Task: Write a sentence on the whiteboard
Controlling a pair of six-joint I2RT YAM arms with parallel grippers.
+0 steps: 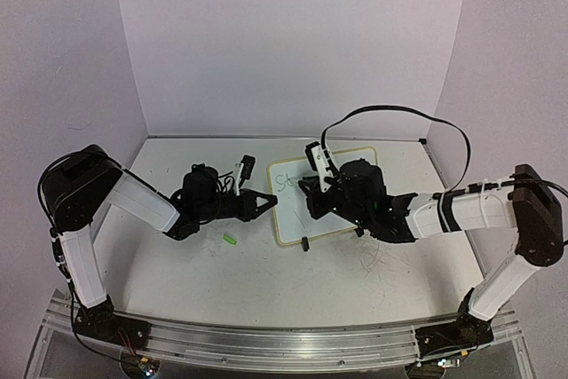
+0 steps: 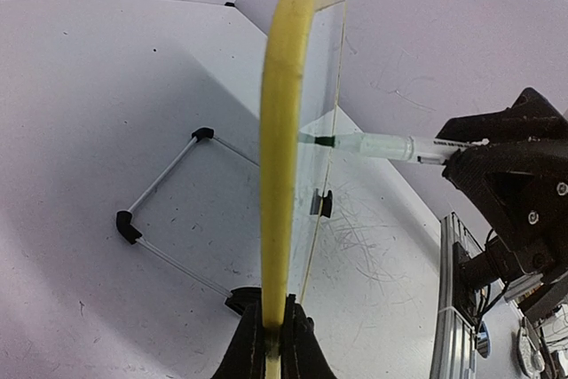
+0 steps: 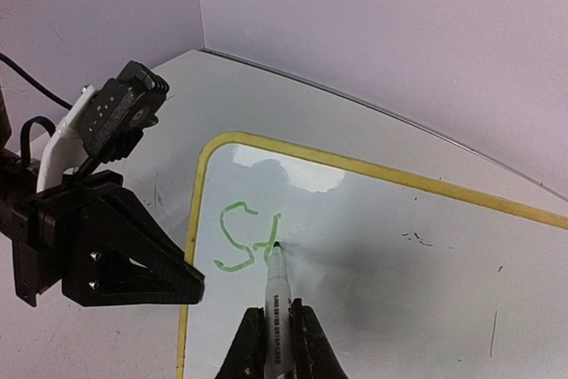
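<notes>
Where marker point(image 3: 275, 280) touches, whiteboard point(image 3: 399, 250) reads "St"

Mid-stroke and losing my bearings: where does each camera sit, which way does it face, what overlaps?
Top external: high behind the left arm and right arm, facing the back wall; whiteboard between them.
Left wrist: on the left arm, looking along the board's yellow rim; left tool clamps that rim.
Right wrist: on the right arm, looking down the marker at the board face and green "St"; right tool grips the marker.
Shared: both wrist views show the marker tip on the board and the opposite arm's tool.
</notes>
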